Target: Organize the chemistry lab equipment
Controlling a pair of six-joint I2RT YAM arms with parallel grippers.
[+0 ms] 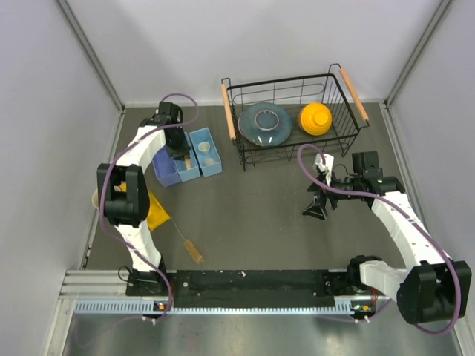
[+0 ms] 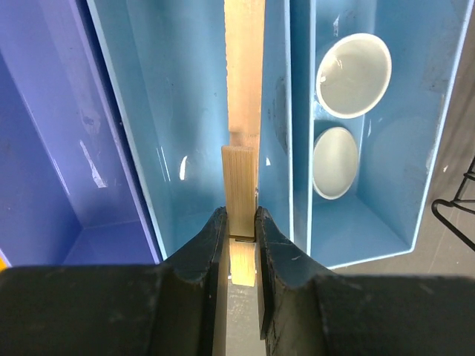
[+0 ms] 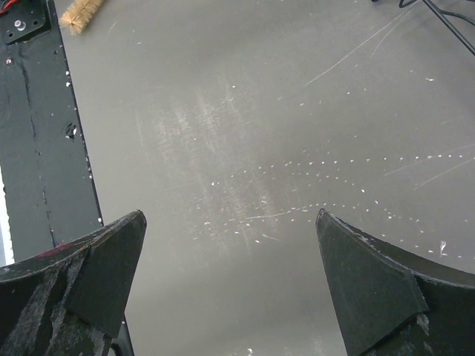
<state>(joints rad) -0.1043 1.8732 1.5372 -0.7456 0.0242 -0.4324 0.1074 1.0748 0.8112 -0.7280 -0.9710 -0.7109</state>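
Binning the wooden stick (image 2: 243,89), pinched in the left fingers (image 2: 200,252) over the middle blue bin (image 2: 178,89), right fingers (image 3: 96,274) splayed empty; next, probably, lower and release.

The wooden stick (image 2: 243,89) runs off the top edge, and the brush (image 3: 80,13) is likewise cropped

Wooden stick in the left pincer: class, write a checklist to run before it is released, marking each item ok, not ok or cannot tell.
1. Grip of left pincer on wooden stick: ok.
2. Stick lined up over middle bin: ok.
3. Stick's far end touching the bin floor: cannot tell.
4. Both white dishes in neighbouring bin, apart from stick: ok.
5. Idle right pincer open and empty: ok.
6. Loose brush binned: not ok, lies on table.
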